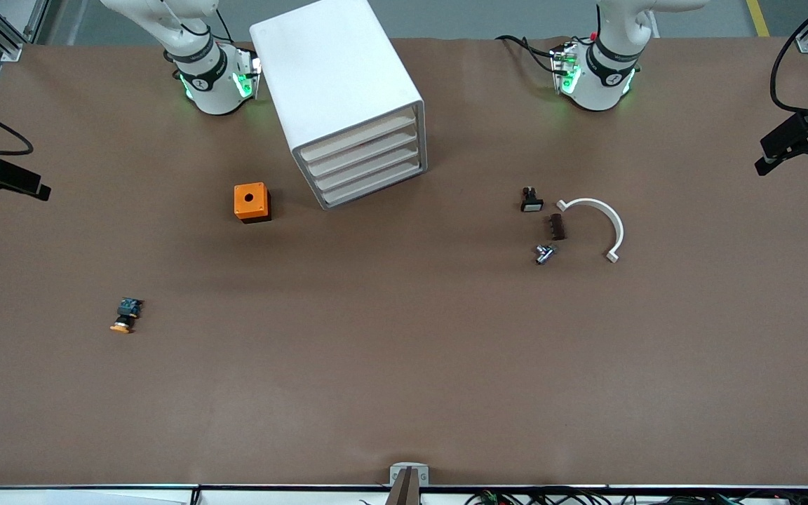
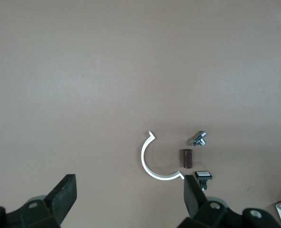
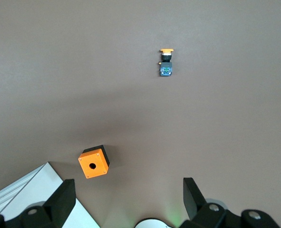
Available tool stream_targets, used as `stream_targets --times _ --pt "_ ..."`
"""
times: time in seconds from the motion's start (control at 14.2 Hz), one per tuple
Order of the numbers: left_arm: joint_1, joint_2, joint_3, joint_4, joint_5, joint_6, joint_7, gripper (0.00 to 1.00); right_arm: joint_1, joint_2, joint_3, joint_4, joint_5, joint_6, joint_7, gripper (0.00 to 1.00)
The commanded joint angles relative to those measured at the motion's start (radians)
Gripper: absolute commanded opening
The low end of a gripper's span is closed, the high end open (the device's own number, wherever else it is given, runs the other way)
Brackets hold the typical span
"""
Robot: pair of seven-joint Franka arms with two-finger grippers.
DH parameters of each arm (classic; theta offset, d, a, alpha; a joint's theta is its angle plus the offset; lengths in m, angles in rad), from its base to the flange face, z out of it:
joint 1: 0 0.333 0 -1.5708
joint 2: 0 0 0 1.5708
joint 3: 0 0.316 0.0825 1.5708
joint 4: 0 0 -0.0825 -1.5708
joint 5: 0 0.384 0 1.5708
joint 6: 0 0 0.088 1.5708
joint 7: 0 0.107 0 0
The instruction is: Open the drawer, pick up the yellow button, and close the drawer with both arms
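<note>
The white cabinet (image 1: 334,70) stands between the two arm bases, and its uppermost drawer (image 1: 358,137) is closed like the three below it. The button (image 1: 125,315), with an orange cap and a dark body, lies on the bare table toward the right arm's end, nearer the front camera than the orange box. It also shows in the right wrist view (image 3: 166,61). My right gripper (image 3: 128,199) is open and empty, high over the table. My left gripper (image 2: 129,194) is open and empty, high over the small parts. Both grippers show in the front view.
An orange box with a hole (image 1: 251,202) (image 3: 93,161) sits beside the cabinet. Toward the left arm's end lie a black-and-white part (image 1: 532,200) (image 2: 203,176), a brown part (image 1: 557,227), a metal part (image 1: 544,253) and a white curved piece (image 1: 604,217) (image 2: 147,161).
</note>
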Motion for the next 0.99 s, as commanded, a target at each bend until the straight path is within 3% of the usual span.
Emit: stream_targets --times 0.0,0.28,0.56,0.92 --pt "0.005 0.000 0.001 0.018 0.017 -0.012 0.017 0.99 0.004 -0.026 0.002 -0.007 0.009 -0.022 0.017 1.00" --pt "0.019 0.000 -0.001 0.018 0.014 -0.012 0.019 0.99 0.024 -0.075 -0.006 -0.060 0.015 -0.013 0.015 1.00" --pt "0.017 0.002 -0.001 0.019 0.005 -0.014 0.010 0.99 0.122 -0.136 -0.097 -0.132 0.015 0.022 0.014 1.00" --pt "0.017 0.006 -0.002 0.029 0.003 -0.012 0.014 0.99 0.113 -0.218 -0.098 -0.232 0.014 0.068 0.014 1.00"
